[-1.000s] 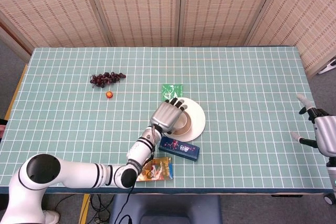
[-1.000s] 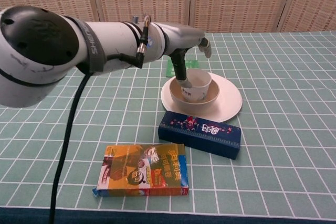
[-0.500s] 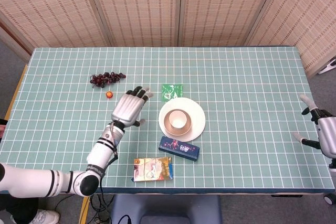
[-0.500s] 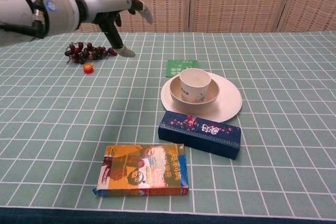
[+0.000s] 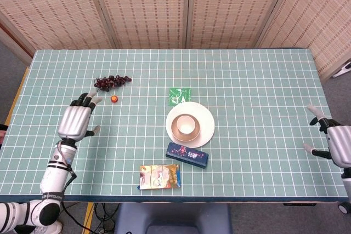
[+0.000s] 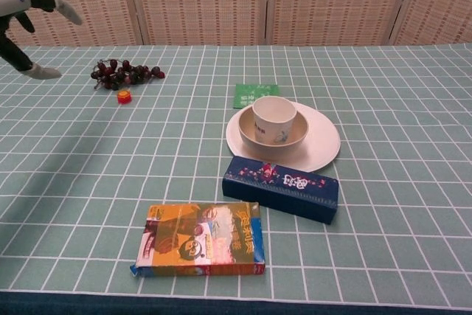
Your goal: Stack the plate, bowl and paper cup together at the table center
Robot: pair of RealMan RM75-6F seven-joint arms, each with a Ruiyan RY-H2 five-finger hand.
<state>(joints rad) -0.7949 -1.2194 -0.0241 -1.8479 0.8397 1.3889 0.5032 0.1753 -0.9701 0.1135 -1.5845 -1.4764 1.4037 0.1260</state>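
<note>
Left hand (image 5: pixel 78 121) withdrawn leftward, fingers apart — one plate (image 5: pixel 205 130), one bowl (image 5: pixel 176 130), one cup (image 5: pixel 187 124) stacked.

Bench (image 5: pixel 252 80) teal-green with white grid lines. Plate (image 5: pixel 205 118) white. Bowl (image 6: pixel 296 135) cream outside, tan-brown inside. Paper cup white/cream, small dark print on side. Long box (image 6: pixel 280 189) dark navy with red floral pattern and white characters. Flat box (image 6: pixel 200 239) orange-yellow, cartoon print, blue edge. Sachet (image 5: pixel 179 95) green with white marks. Grapes (image 5: pixel 111 82) dark red-purple. Small cap (image 5: pixel 114 99) orange-red. Both hands silver-grey, left hand (image 5: pixel 78 120) with black fingers; right hand (image 5: pixel 334 142) grey-white. Backdrop screens (image 5: pixel 181 4) tan woven.
</note>
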